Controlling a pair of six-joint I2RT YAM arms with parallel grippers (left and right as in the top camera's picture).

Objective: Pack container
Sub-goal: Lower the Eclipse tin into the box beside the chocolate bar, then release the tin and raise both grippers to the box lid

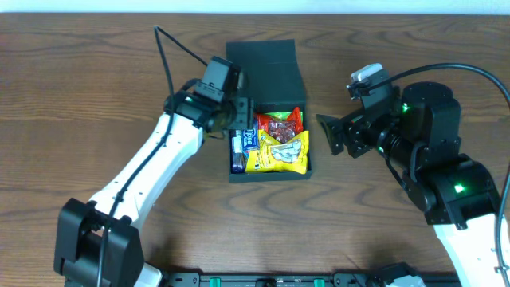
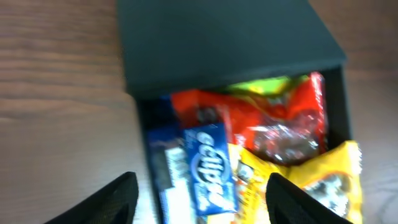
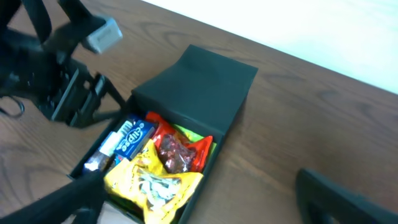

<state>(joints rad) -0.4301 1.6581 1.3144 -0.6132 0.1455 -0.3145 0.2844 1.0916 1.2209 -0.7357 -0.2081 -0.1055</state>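
Looking down from overhead, I am seeing the container (image 1: 266, 72) sitting mid-table between the 2 arms, its lid on the far side and the near part open. 5 items are lying inside: a blue-and-white tube (image 1: 241, 143) against the left wall, a blue packet to the right of it, a red and a green packet (image 1: 279, 125) behind, and a yellow packet (image 1: 284, 153) in front. The left gripper (image 1: 241, 121) is hovering at the left rim. The right gripper (image 1: 329, 134) is waiting just beside the right wall, apart from it.

Through the left wrist, I am seeing my fingers (image 2: 115, 196) spread wide over the blue packet with nothing between them, so that claw is open and empty.

Through the right wrist, both dark fingers are framing the box from either side, well apart and gripping nothing, so this claw is open too.

I am judging the filling nearly done. To finish well, I am planning to lift the left claw straight up clear of the wall. I also want to check that the yellow packet is sitting below the rim before anyone swings the lid, since I cannot tell that from here.
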